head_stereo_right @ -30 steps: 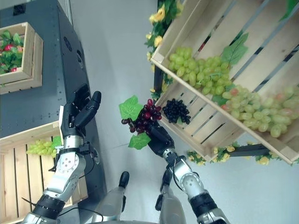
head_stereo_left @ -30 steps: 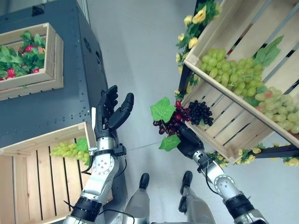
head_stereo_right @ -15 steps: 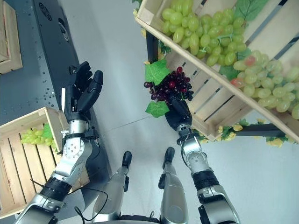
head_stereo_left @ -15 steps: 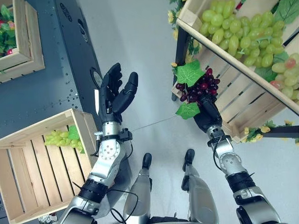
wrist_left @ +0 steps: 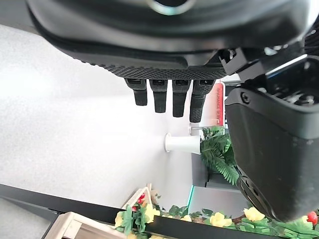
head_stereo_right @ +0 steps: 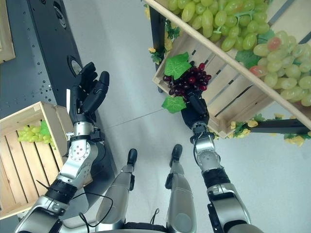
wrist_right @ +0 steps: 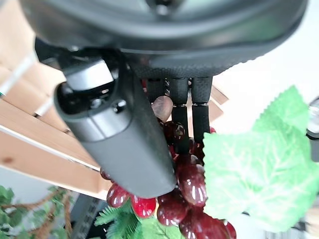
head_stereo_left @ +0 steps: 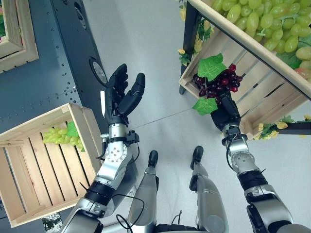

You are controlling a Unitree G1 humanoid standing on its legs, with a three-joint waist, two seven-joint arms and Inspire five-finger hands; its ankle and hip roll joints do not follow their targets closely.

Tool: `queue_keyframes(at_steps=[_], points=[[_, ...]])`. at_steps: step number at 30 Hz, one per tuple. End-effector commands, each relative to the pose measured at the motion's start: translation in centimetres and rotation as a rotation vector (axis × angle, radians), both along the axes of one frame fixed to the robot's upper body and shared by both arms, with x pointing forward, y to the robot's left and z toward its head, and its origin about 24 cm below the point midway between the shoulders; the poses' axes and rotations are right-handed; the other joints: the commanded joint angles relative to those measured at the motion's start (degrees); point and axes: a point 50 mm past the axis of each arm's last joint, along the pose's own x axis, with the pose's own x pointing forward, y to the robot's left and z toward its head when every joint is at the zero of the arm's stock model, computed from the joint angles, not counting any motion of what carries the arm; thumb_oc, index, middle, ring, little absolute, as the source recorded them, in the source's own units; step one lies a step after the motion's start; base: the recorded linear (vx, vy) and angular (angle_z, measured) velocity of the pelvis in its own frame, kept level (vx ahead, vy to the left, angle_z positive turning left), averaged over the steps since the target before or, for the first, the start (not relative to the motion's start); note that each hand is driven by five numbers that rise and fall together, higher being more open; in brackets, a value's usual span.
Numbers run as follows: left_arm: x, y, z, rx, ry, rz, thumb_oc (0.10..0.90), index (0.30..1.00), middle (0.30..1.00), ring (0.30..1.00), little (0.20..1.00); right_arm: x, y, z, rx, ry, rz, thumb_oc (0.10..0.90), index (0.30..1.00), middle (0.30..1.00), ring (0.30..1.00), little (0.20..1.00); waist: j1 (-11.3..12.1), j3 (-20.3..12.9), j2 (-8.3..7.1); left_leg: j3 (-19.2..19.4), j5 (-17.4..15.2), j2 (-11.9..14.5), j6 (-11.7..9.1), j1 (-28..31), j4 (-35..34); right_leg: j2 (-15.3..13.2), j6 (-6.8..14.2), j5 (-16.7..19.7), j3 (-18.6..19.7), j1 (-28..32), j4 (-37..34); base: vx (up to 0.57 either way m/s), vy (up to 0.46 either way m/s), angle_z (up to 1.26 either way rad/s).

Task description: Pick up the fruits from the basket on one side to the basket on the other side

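Right hand (head_stereo_left: pixel 224 115) raised in front of the slatted crate (head_stereo_left: pixel 252 99) on the stand, fingers and thumb clenched round a bunch of red grapes (head_stereo_left: pixel 217 83). Bunch carried above the hand, its berries standing up past the fingertips, just at the crate's near rim and over its lower corner. One green leaf (head_stereo_left: pixel 211 67) on top of the bunch, a second leaf (head_stereo_left: pixel 204 105) hanging beside the hand, on the side away from the crate. Seen along the wrist: fingers (wrist_right: pixel 180 117) running down into the cluster, thumb (wrist_right: pixel 122 144) crossing it from the side, dark red berries (wrist_right: pixel 192 184) bulging out between and past them, a broad leaf (wrist_right: pixel 249 174) next to the fingers.

Above the slatted crate, an upper crate (head_stereo_left: pixel 265 29) heaped with green grapes (head_stereo_left: pixel 252 19). Yellow flowers (head_stereo_left: pixel 197 43) along the stand post beside the crate, more (head_stereo_left: pixel 269 128) under its lower edge.

Well apart from the slatted crate, across the bare floor: left hand (head_stereo_left: pixel 119 97) held up, palm turned toward the right hand, fingers straight and released, nothing in it; same in its wrist view, fingers (wrist_left: pixel 167 97) extended into open air. Beside that arm, on the side away from the slatted crate, a wooden crate (head_stereo_left: pixel 46 165) on top of a dark cabinet, with one bunch of green grapes (head_stereo_left: pixel 58 137) in its far corner.
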Motion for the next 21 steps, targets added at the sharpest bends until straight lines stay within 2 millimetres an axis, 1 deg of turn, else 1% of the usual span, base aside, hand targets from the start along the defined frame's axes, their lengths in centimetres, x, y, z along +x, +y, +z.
queue_keyframes(at_steps=[1,4,5,7,8,9,10,13,18,19,20,21], points=[[-0.3,-0.7,6.3,-0.037,-0.317,-0.068,0.8,0.9,0.9,0.9,0.9,1.1,-3.0,8.1,-0.024,-0.265,-0.151,0.4,0.3,0.3,0.3,0.3,0.8,-0.2,0.68,3.3,3.7,-4.4,2.8,-3.2,-2.0,0.0,1.1,-9.5,-2.1,1.5,10.3,0.0,0.0,0.0],[-0.1,-0.8,6.4,-0.025,-0.316,-0.08,0.8,0.9,0.9,0.9,0.9,1.3,-3.9,9.2,-0.111,-0.264,-0.226,0.4,0.3,0.3,0.3,0.3,1.1,-0.2,0.68,3.3,3.8,-4.4,3.0,-3.0,-2.6,0.0,1.2,-9.2,-2.2,1.4,10.0,0.0,0.0,0.0],[0.0,-0.8,6.5,-0.025,-0.314,-0.085,0.8,0.9,0.9,0.9,0.9,1.5,-4.3,10.2,-0.206,-0.253,-0.268,0.4,0.3,0.3,0.3,0.3,1.3,-0.2,0.66,3.4,3.9,-4.5,3.0,-2.8,-3.0,0.0,1.4,-8.9,-2.2,1.3,9.7,0.0,0.0,0.0],[0.1,-0.8,6.6,-0.025,-0.312,-0.088,0.8,0.9,0.9,0.9,0.9,1.6,-4.6,10.9,-0.276,-0.246,-0.294,0.4,0.3,0.3,0.3,0.3,1.3,-0.2,0.63,3.4,3.9,-4.6,3.1,-2.8,-3.1,-0.1,1.4,-8.9,-2.3,1.3,9.7,0.02,0.003,0.0],[0.1,-0.9,6.6,-0.02,-0.31,-0.092,0.8,0.9,0.9,0.9,0.9,1.6,-5.0,11.4,-0.361,-0.23,-0.34,0.4,0.3,0.3,0.3,0.3,1.4,-0.2,0.54,3.4,3.8,-4.6,3.1,-2.7,-3.0,-0.2,1.5,-8.8,-2.3,1.3,9.8,0.0,0.0,0.0],[0.1,-0.9,6.6,-0.019,-0.309,-0.093,0.8,0.9,0.9,0.9,0.9,1.6,-5.1,11.5,-0.391,-0.223,-0.359,0.4,0.3,0.3,0.3,0.3,1.5,-0.2,0.51,3.4,3.8,-4.6,3.1,-2.7,-3.0,-0.2,1.5,-8.8,-2.3,1.3,9.8,0.05,0.006,0.0],[0.3,-1.0,6.6,-0.016,-0.302,-0.097,0.8,0.9,0.9,0.9,0.9,1.5,-5.7,12.6,-0.494,-0.195,-0.433,0.4,0.3,0.3,0.3,0.3,1.6,-0.2,0.29,3.5,3.8,-4.7,3.2,-2.7,-2.8,-0.4,1.6,-8.7,-2.4,1.2,9.9,0.04,0.002,0.01],[0.4,-0.9,6.7,-0.006,-0.294,-0.102,0.8,0.9,0.9,0.9,0.9,1.4,-6.9,13.7,-0.605,-0.147,-0.549,0.4,0.3,0.3,0.3,0.3,1.8,-0.2,-0.07,3.6,3.7,-4.7,3.3,-2.6,-3.0,-0.4,1.8,-8.7,-2.5,1.1,10.1,0.01,-0.001,0.0],[0.4,-0.7,6.6,0.01,-0.281,-0.111,0.8,0.9,0.9,0.9,0.9,1.2,-7.9,15.5,-0.828,-0.064,-0.722,0.4,0.3,0.3,0.3,0.3,2.1,-0.2,-0.57,3.5,3.4,-4.7,3.7,-2.8,-2.6,-0.4,2.1,-8.5,-2.8,0.6,10.5,0.01,-0.015,0.01],[0.4,-0.7,6.5,0.014,-0.279,-0.113,0.8,0.9,0.9,0.9,0.9,1.2,-8.1,15.7,-0.898,-0.048,-0.752,0.562,0.542,0.542,0.542,0.542,2.2,-0.2,-0.68,3.4,3.3,-4.7,3.7,-2.9,-2.5,-0.4,2.1,-8.5,-2.8,0.5,10.6,0.02,-0.035,0.06],[0.4,-0.6,6.5,0.017,-0.278,-0.118,0.8,0.9,0.9,0.9,0.9,1.2,-8.3,16.1,-0.977,-0.024,-0.794,0.8,0.9,0.9,0.9,0.9,2.3,-0.2,-0.81,3.5,3.3,-4.7,3.8,-3.0,-2.5,-0.4,2.2,-8.3,-2.9,0.4,10.6,0.02,-0.031,0.06],[0.4,-0.6,6.5,0.02,-0.277,-0.12,0.8,0.9,0.9,0.9,0.9,1.2,-8.3,16.3,-1.013,-0.011,-0.815,0.8,0.9,0.9,0.9,0.9,2.3,-0.2,-0.89,3.5,3.3,-4.7,3.8,-3.1,-2.4,-0.4,2.2,-8.3,-3.0,0.3,10.7,0.02,-0.027,0.05]])
